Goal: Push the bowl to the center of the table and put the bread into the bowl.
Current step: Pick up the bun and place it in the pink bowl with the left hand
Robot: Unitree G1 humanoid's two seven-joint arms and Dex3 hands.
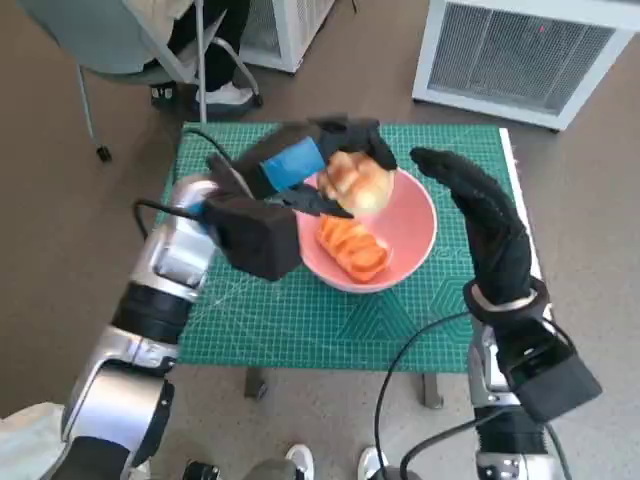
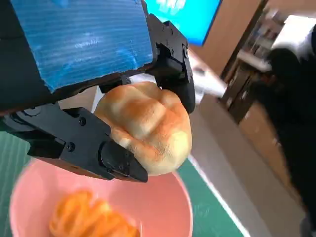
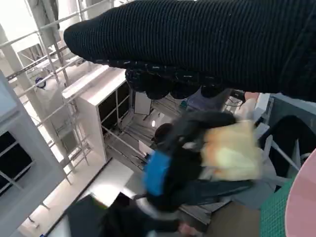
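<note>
My left hand (image 1: 300, 165) grips a golden bread roll (image 1: 356, 181) and holds it above the far rim of the pink bowl (image 1: 412, 243). The left wrist view shows the bread roll (image 2: 148, 126) clamped between the black fingers (image 2: 89, 143), with the pink bowl (image 2: 158, 207) right below it. An orange food piece (image 1: 352, 249) lies inside the bowl. The bowl stands near the middle of the green mat (image 1: 290, 320). My right hand (image 1: 485, 215) hovers beside the bowl's right rim, fingers stretched out, holding nothing. The right wrist view shows the left hand (image 3: 168, 173) and bread (image 3: 232, 153) blurred.
A white appliance with a grille (image 1: 525, 55) stands on the floor beyond the table's far right. A chair (image 1: 120, 50) with a seated person's legs (image 1: 215, 40) is at the far left. Cables (image 1: 410, 360) hang from my arms.
</note>
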